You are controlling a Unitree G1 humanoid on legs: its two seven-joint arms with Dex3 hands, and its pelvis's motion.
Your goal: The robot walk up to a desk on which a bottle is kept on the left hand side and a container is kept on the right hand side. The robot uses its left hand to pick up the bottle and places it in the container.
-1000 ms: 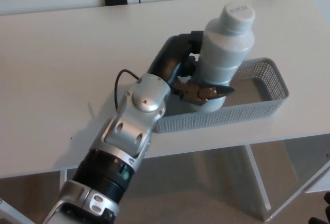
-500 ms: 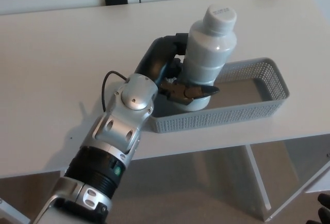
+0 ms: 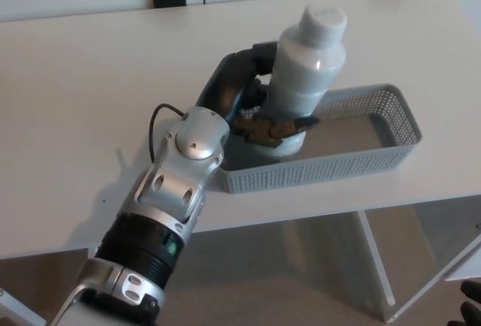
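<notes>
Left hand (image 3: 259, 119): grasping white bottle (image 3: 301, 70) low, upright in grey mesh basket (image 3: 376, 153).
Risk: tall bottle may topple on release, since it leans slightly.

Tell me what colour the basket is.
Grey, with a perforated mesh wall; the basket shows in the head view.

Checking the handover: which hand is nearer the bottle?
Left. The left hand is wrapped around the bottle, holding it in the container. The right hand is only partly in view.
</notes>
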